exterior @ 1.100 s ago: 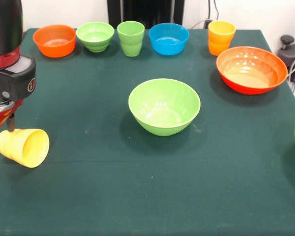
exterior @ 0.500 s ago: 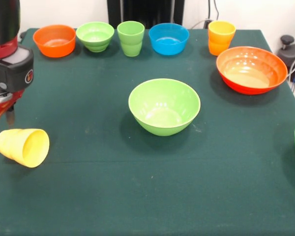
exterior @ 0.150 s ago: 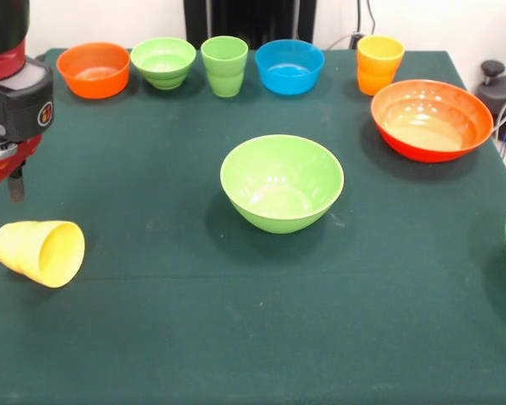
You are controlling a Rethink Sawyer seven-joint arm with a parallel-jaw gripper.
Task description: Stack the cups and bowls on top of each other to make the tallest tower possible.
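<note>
Yellow cup (exterior @ 0.150 s ago: 38, 251) lay on its side near the table's (exterior @ 0.150 s ago: 236, 337) left edge, mouth facing right. Directly above it, the gripper (exterior @ 0.150 s ago: 0, 202) hung released, fingers apart, clear of the cup, holding nothing.

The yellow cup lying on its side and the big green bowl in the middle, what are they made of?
The yellow tipped-over cup looks like glossy moulded plastic: uniform colour, soft sheen inside its mouth. The large light green round bowl seems the same, with bright highlights on a smooth inner wall. Melamine can't be ruled out.
</note>
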